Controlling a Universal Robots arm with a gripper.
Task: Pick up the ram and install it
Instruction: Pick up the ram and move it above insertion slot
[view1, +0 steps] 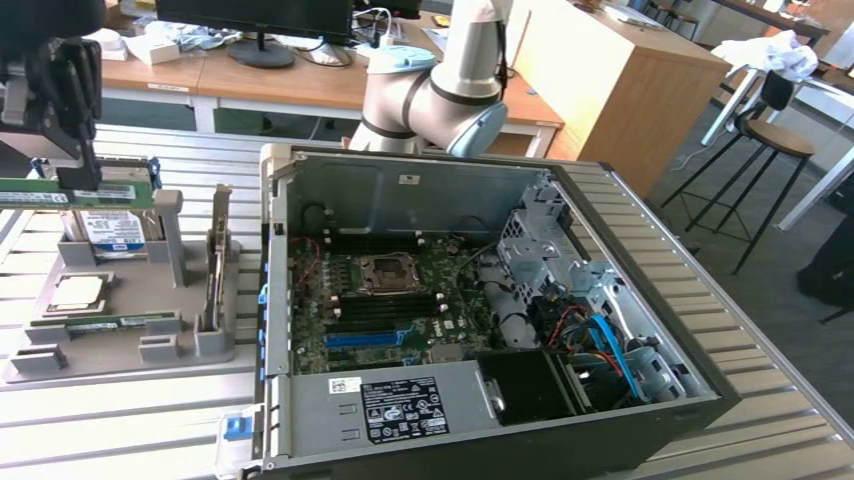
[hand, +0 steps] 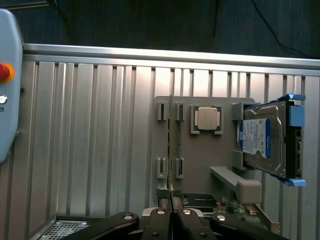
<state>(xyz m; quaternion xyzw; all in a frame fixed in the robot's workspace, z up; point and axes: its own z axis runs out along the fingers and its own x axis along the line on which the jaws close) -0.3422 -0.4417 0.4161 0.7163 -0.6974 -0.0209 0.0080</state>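
Jaws stood almost fully shut, the gripper (view1: 83, 172) pinching the ram (view1: 40, 197) from above. The ram hung level in the air over the near end of the tray (view1: 120, 362), above the ram slots.

The table (view1: 134, 430) was made of pale, ribbed metal slats. The grey tray lay near the table's edge on the exterior view's left. The open case (view1: 400, 190) sat just beside the tray toward the exterior view's right, its board facing up. Beyond the table's far edge were wooden desks with a monitor (view1: 254, 20), a wooden cabinet (view1: 627, 90) and a stool (view1: 774, 140) on a grey floor.

The ram was a thin green strip with a pale label and small dark chips on its face. In the wrist view the ram (hand: 171, 150) showed edge-on, as a fine line running out from the closed gripper (hand: 172, 212). A second stick (view1: 114, 322) lay in its slot near the tray's near end.
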